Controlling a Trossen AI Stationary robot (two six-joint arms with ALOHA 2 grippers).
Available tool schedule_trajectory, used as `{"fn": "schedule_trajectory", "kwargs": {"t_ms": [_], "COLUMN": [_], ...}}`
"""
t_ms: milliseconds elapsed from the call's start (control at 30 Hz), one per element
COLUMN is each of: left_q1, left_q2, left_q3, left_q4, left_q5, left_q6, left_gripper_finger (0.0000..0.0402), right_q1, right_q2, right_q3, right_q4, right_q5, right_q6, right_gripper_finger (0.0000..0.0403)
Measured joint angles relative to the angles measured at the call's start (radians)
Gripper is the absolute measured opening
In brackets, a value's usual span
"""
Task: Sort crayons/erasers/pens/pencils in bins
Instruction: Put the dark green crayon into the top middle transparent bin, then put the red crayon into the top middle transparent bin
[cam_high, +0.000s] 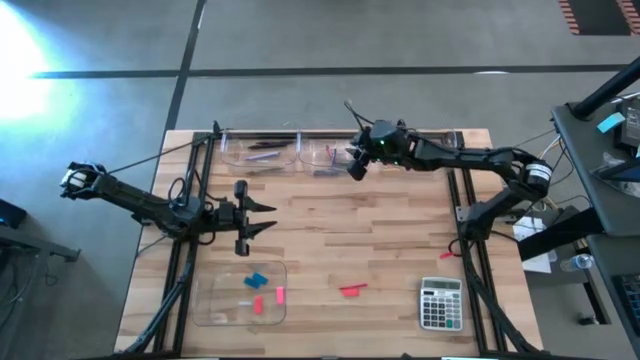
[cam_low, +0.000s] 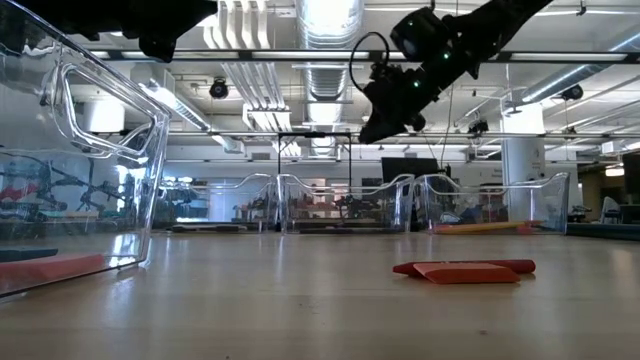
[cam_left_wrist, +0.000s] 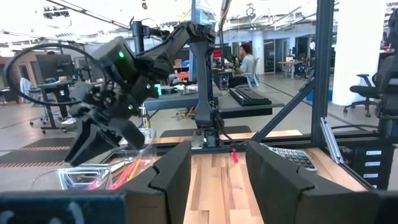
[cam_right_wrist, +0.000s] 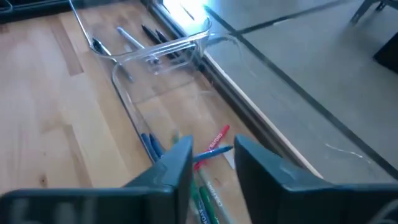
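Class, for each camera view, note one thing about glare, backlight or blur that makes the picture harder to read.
High view: white glare washes out the floor at upper left. Low view: bright ceiling lights leave the right gripper a dark silhouette. Right wrist view: glare on the clear plastic bin rim; the foreground is soft. Left wrist view: the right arm is blurred.

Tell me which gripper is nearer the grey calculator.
Right, narrowly. The right gripper hovers over the middle bin at the table's far edge, while the calculator sits at the near right corner. The left gripper waits mid-table on the left side, slightly farther away.
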Motion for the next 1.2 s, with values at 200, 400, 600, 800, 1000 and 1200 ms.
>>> {"fn": "schedule_trajectory", "kwargs": {"t_ms": [200, 400, 600, 800, 1000, 1200], "left_q1": [0.000, 0.000, 0.000, 0.000, 0.000, 0.000], "left_q2": [0.000, 0.000, 0.000, 0.000, 0.000, 0.000], "left_q3": [0.000, 0.000, 0.000, 0.000, 0.000, 0.000], "left_q4": [-0.006, -0.007, -0.006, -0.006, -0.006, -0.024], "left_q5": [0.000, 0.000, 0.000, 0.000, 0.000, 0.000], "left_q6": [0.000, 0.000, -0.001, -0.001, -0.028, -0.029], "left_gripper_finger": [0.0138, 0.0138, 0.0138, 0.0138, 0.0138, 0.0138], "right_q1": [0.043, 0.275, 0.617, 0.892, 1.002, 1.021], "right_q2": [-0.017, -0.067, -0.093, -0.053, -0.002, 0.086], "right_q3": [0.124, 0.163, 0.042, -0.118, -0.178, -0.185], "right_q4": [-0.225, -0.442, -0.445, -0.213, -0.130, -0.080], "right_q5": [-0.001, -0.049, -0.049, 0.028, 0.196, 0.191], "right_q6": [0.013, 0.043, 0.135, 0.287, 0.361, 0.420], "right_gripper_finger": [0.0161, 0.0166, 0.0151, 0.0140, 0.0143, 0.0145]}}
